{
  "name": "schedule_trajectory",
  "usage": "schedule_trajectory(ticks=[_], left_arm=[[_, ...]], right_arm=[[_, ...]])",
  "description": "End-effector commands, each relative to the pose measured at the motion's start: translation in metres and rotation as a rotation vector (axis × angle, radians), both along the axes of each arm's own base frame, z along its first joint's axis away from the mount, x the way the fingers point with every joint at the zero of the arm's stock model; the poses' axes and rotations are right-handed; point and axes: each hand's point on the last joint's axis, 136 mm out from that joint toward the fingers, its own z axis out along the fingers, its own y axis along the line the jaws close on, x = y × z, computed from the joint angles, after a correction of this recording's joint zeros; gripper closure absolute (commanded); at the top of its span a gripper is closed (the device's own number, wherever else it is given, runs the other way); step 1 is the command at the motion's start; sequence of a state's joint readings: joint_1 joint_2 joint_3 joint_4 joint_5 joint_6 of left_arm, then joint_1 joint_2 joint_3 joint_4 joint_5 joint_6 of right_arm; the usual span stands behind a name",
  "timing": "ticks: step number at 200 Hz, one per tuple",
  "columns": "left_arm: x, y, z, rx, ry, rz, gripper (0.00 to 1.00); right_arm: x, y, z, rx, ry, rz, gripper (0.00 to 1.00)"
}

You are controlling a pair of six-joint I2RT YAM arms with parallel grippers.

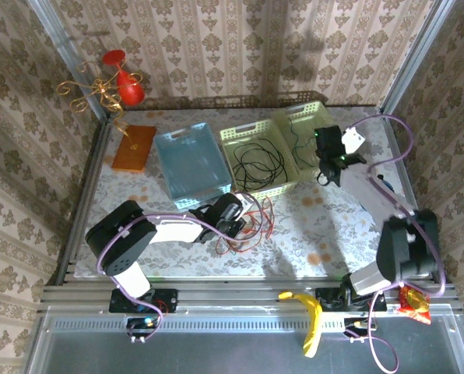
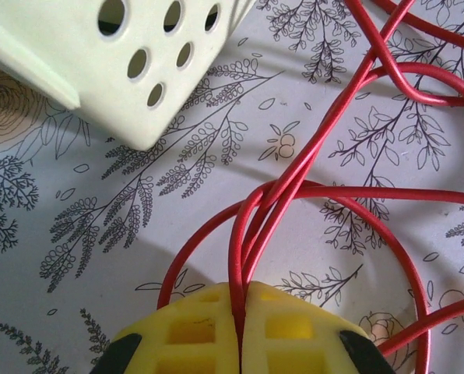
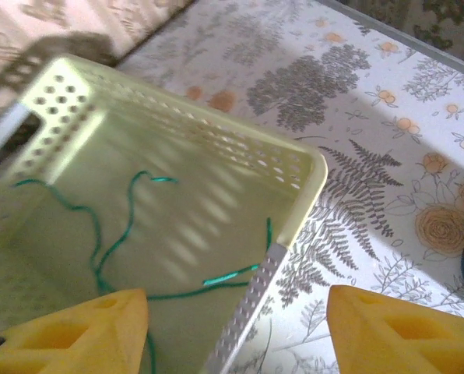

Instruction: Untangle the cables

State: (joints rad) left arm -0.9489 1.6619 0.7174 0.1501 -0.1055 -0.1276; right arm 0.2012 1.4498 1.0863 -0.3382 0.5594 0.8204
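Note:
The red cable [image 1: 251, 227] lies in loops on the table in front of the middle basket. My left gripper [image 1: 233, 224] is shut on it; in the left wrist view the red cable [image 2: 294, 187] runs up out of the closed yellow fingertips [image 2: 193, 327]. The black cable [image 1: 259, 162] is coiled inside the middle pale green basket [image 1: 233, 134]. The green cable [image 3: 107, 241] lies in the right pale green basket [image 3: 294, 167]. My right gripper [image 1: 331, 166] hangs open over that basket's near corner, its fingertips [image 3: 76, 331] wide apart with nothing between them.
A blue bin [image 1: 189, 164] stands left of the green baskets. An orange board [image 1: 134, 147] lies at the far left, with a red and gold ornament [image 1: 115, 82] behind it. A banana [image 1: 310, 319] and a snack packet [image 1: 413, 304] rest on the front rail.

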Motion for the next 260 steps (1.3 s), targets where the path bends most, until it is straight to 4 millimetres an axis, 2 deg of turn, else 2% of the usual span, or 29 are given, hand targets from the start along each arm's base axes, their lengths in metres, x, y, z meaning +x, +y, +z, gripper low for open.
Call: schedule_trajectory(ticks=[1, 7, 22, 40, 52, 69, 100, 120, 127, 131, 140, 159, 177, 197, 214, 239, 260], left_arm=[[0.001, -0.005, 0.016, -0.028, -0.031, -0.017, 1.00], [0.003, -0.007, 0.020, -0.042, -0.041, -0.015, 0.99], [0.005, -0.012, 0.030, -0.082, -0.057, -0.018, 0.70], [0.006, -0.017, 0.041, -0.123, -0.067, -0.021, 0.46], [0.007, -0.018, 0.049, -0.143, -0.074, -0.017, 0.40], [0.007, -0.013, 0.059, -0.162, -0.081, 0.005, 0.36], [0.002, 0.010, 0.072, -0.176, -0.078, 0.067, 0.33], [-0.004, 0.033, 0.076, -0.184, -0.066, 0.133, 0.32], [-0.005, 0.043, 0.075, -0.183, -0.051, 0.167, 0.32], [-0.006, 0.048, 0.073, -0.186, -0.039, 0.187, 0.32], [-0.009, 0.059, 0.069, -0.189, -0.011, 0.217, 0.31], [-0.018, 0.071, 0.061, -0.176, 0.023, 0.227, 0.31], [-0.022, 0.082, 0.053, -0.146, 0.039, 0.257, 0.31], [-0.020, 0.096, 0.047, -0.149, 0.042, 0.333, 0.32], [-0.015, 0.110, 0.042, -0.174, 0.049, 0.433, 0.31], [-0.007, 0.142, 0.038, -0.192, 0.020, 0.615, 0.27], [-0.005, 0.169, 0.036, -0.188, -0.009, 0.748, 0.24]], right_arm=[[-0.022, 0.042, 0.009, 0.051, -0.036, 0.282, 0.39], [-0.030, 0.057, 0.006, 0.064, -0.030, 0.372, 0.39], [-0.060, 0.099, -0.007, 0.077, 0.018, 0.598, 0.40], [-0.099, 0.148, -0.025, 0.057, 0.075, 0.861, 0.41], [-0.122, 0.176, -0.038, 0.032, 0.109, 1.025, 0.42], [-0.145, 0.202, -0.054, -0.013, 0.176, 1.183, 0.43], [-0.161, 0.236, -0.075, -0.013, 0.285, 1.369, 0.43], [-0.160, 0.251, -0.092, -0.010, 0.350, 1.420, 0.44], [-0.158, 0.255, -0.096, -0.004, 0.362, 1.428, 0.45], [-0.157, 0.256, -0.106, 0.000, 0.393, 1.427, 0.45], [-0.155, 0.260, -0.116, 0.009, 0.422, 1.430, 0.46], [-0.151, 0.269, -0.131, 0.030, 0.474, 1.441, 0.50], [-0.158, 0.281, -0.133, 0.053, 0.496, 1.506, 0.53], [-0.171, 0.304, -0.121, 0.036, 0.451, 1.632, 0.52], [-0.185, 0.322, -0.118, 0.024, 0.458, 1.734, 0.51], [-0.199, 0.343, -0.134, -0.018, 0.558, 1.828, 0.52], [-0.200, 0.353, -0.147, -0.065, 0.627, 1.853, 0.52]])
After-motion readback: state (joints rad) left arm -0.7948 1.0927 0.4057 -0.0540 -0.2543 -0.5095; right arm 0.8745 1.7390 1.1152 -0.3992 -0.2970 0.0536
